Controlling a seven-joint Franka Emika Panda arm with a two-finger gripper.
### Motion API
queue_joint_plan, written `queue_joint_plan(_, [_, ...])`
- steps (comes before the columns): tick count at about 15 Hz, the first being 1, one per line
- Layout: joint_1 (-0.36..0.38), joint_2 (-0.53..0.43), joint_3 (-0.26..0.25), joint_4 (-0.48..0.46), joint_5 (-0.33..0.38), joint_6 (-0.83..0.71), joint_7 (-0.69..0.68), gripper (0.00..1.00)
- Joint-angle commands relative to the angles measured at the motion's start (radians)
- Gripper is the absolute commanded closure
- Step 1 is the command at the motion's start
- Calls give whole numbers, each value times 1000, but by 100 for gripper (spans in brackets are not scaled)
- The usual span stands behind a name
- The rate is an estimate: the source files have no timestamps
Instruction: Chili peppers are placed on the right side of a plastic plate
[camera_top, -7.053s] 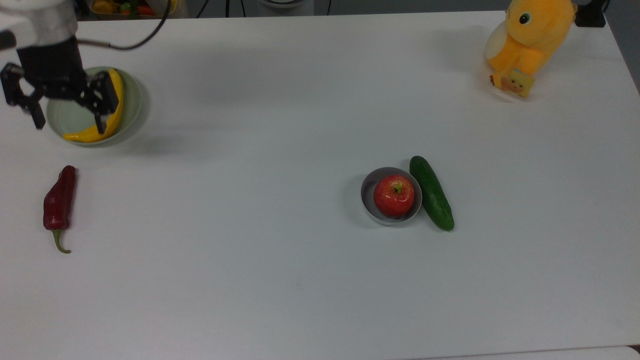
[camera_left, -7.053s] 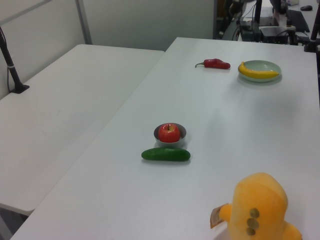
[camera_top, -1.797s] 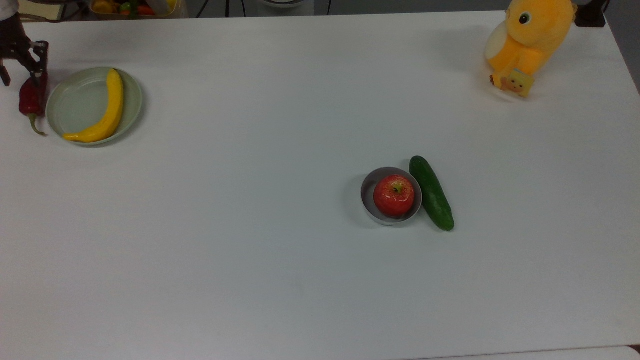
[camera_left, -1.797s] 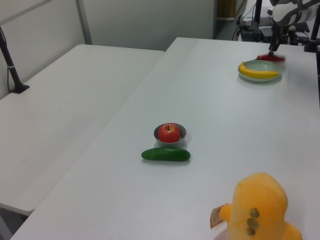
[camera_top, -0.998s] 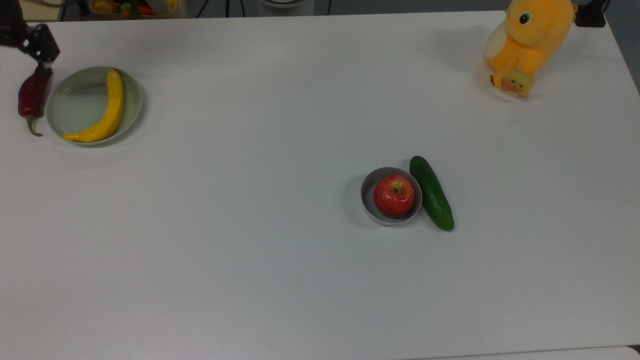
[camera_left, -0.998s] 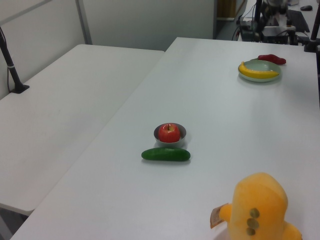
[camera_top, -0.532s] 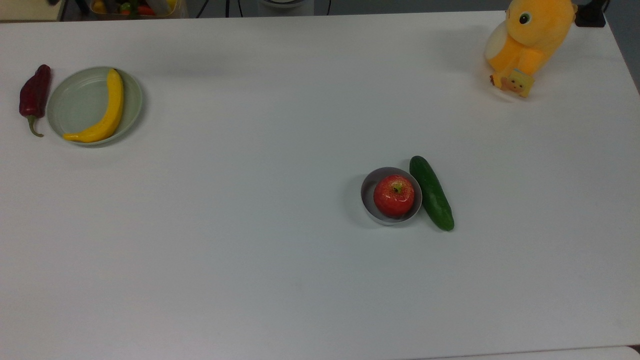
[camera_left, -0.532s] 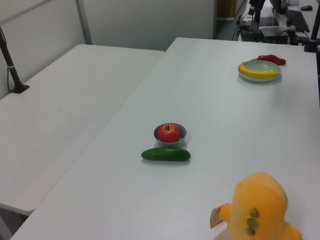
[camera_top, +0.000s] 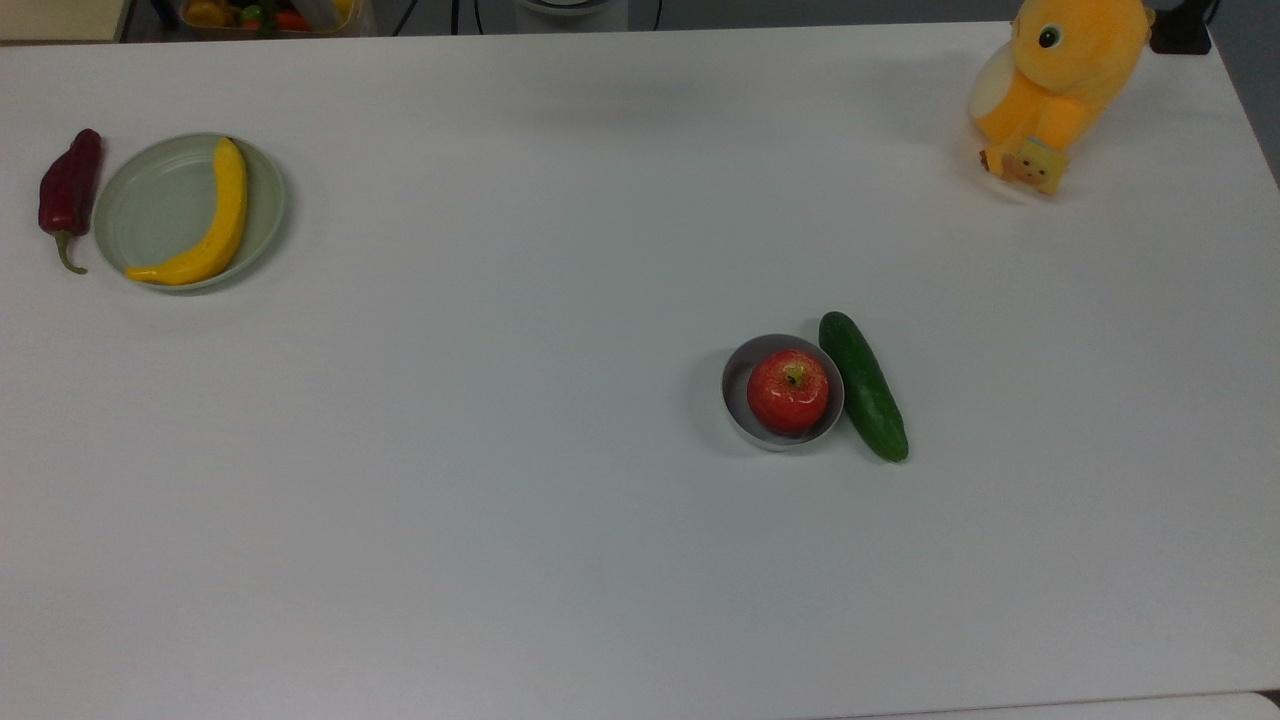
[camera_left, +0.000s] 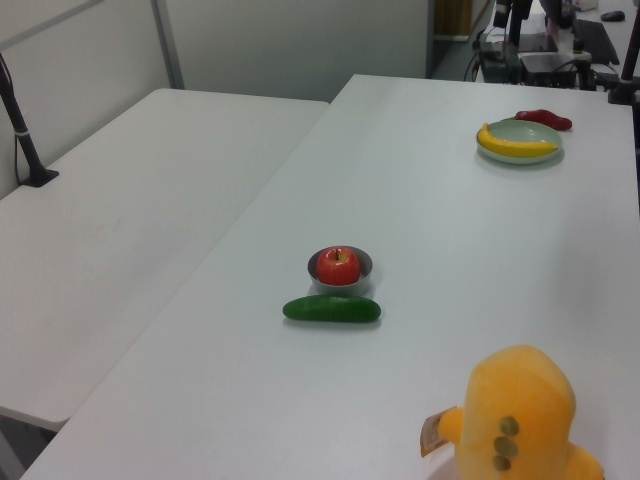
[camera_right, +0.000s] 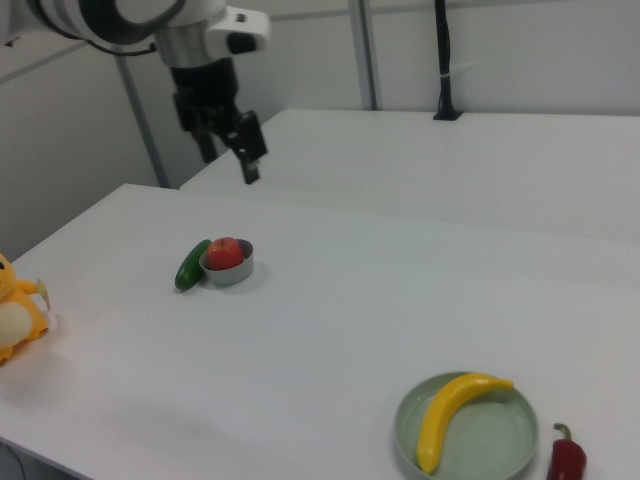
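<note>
The dark red chili pepper (camera_top: 68, 190) lies flat on the table, just off the top view's left edge of the plastic plate (camera_top: 150, 212), stem toward the bottom. A yellow banana (camera_top: 208, 222) rests along the plate's other side. In the left view the chili (camera_left: 545, 120) sits behind the plate (camera_left: 526, 129). In the right view the chili (camera_right: 566, 461) lies to the right of the plate (camera_right: 492, 440). My gripper (camera_right: 228, 160) hangs high in the right view's upper left, open and empty, far from both.
A red apple (camera_top: 788, 390) sits in a small grey bowl (camera_top: 737, 385) with a dark green cucumber (camera_top: 864, 386) against it. A yellow plush toy (camera_top: 1060, 85) stands at the top view's upper right corner. A second white table (camera_left: 120, 230) adjoins this one.
My gripper let go of the chili beside the plate, rose and left the top view. The chili, which lay lower in the top view 7 s ago, now rests still by the plate.
</note>
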Motion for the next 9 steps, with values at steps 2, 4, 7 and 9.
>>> queue_joint_plan(2, [134, -3, -30, -23, 0, -34, 3, 0])
queue_joint_plan(4, [154, 1, -29, -47, 2, -14, -17, 0])
queue_joint_plan(7, [162, 13, -24, -86, 0, 79, -164, 0])
queue_joint_plan(9, [151, 41, -24, -86, 0, 132, -250, 0])
